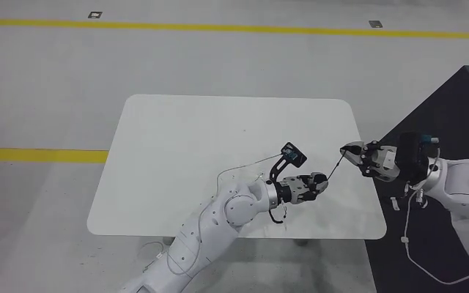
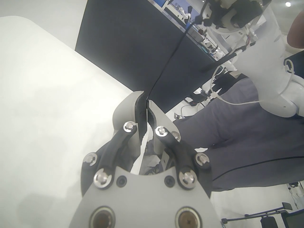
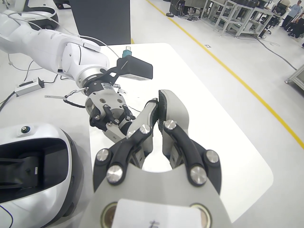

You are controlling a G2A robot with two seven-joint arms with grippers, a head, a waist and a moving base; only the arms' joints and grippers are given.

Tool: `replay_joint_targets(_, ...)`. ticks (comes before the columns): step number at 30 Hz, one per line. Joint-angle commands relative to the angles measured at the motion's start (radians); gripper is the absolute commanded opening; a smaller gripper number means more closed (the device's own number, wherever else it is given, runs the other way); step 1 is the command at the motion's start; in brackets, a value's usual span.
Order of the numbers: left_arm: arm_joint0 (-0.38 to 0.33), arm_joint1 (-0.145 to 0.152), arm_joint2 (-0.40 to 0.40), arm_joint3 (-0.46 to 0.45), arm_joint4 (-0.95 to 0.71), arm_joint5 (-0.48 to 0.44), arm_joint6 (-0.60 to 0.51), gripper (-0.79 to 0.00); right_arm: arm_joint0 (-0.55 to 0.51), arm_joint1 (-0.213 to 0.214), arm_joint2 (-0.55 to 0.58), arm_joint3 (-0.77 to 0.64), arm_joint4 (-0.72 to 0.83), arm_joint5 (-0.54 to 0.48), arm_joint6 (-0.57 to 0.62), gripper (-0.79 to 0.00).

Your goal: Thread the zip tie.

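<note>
A thin black zip tie [image 1: 334, 165] is stretched in the air between both grippers, above the right front part of the white table [image 1: 220, 146]. My left gripper [image 1: 322, 178] is shut on its lower end; in the left wrist view the zip tie [image 2: 171, 55] rises from the closed left gripper [image 2: 145, 97] up to the right gripper [image 2: 201, 18]. My right gripper [image 1: 346, 151] is shut on the upper end. In the right wrist view a short black piece of the zip tie [image 3: 154, 100] shows at the tips of the right gripper [image 3: 157, 100], with the left gripper's body [image 3: 106, 110] just behind.
A dark panel [image 1: 440, 117] stands right beside the table's right edge, under the right arm. A thin white cable [image 1: 242, 167] runs from the left wrist camera back along the left arm. The table's left and far parts are bare white surface.
</note>
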Motion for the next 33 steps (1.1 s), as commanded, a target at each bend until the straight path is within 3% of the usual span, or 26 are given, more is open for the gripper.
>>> replay_joint_targets(1,0.000,0.000,-0.001,0.002,0.005,0.016,-0.002,-0.785,0.001,-0.001,-0.001,0.000,-0.002,0.000,0.004,-0.785)
replay_joint_targets(7,0.003,-0.001,-0.003,-0.002,0.006,0.021,0.001,-0.785,0.000,-0.005,-0.007,0.003,-0.005,0.000,0.014,-0.785)
replay_joint_targets(8,0.005,-0.001,-0.004,-0.006,0.004,0.011,0.009,-0.727,-0.001,-0.006,-0.008,0.004,-0.005,0.000,0.015,-0.785)
replay_joint_targets(9,0.008,-0.001,-0.010,-0.013,0.000,0.000,0.035,0.000,0.000,-0.006,-0.008,0.005,-0.007,0.000,0.016,-0.785)
replay_joint_targets(15,0.032,0.008,-0.050,-0.033,-0.003,-0.051,0.120,0.000,-0.012,-0.013,-0.010,0.044,0.032,0.027,0.017,-0.785)
replay_joint_targets(21,0.084,0.036,-0.164,-0.088,0.010,-0.079,0.229,0.000,-0.011,-0.014,-0.036,0.071,0.221,0.045,0.098,-0.785)
replay_joint_targets(25,0.161,0.066,-0.289,-0.172,0.092,-0.085,0.375,0.000,0.005,-0.011,-0.058,0.021,0.314,0.091,0.205,-0.785)
replay_joint_targets(33,0.316,0.110,-0.477,-0.391,0.236,-0.119,0.545,0.000,0.045,-0.012,-0.091,-0.115,0.328,0.196,0.353,-0.785)
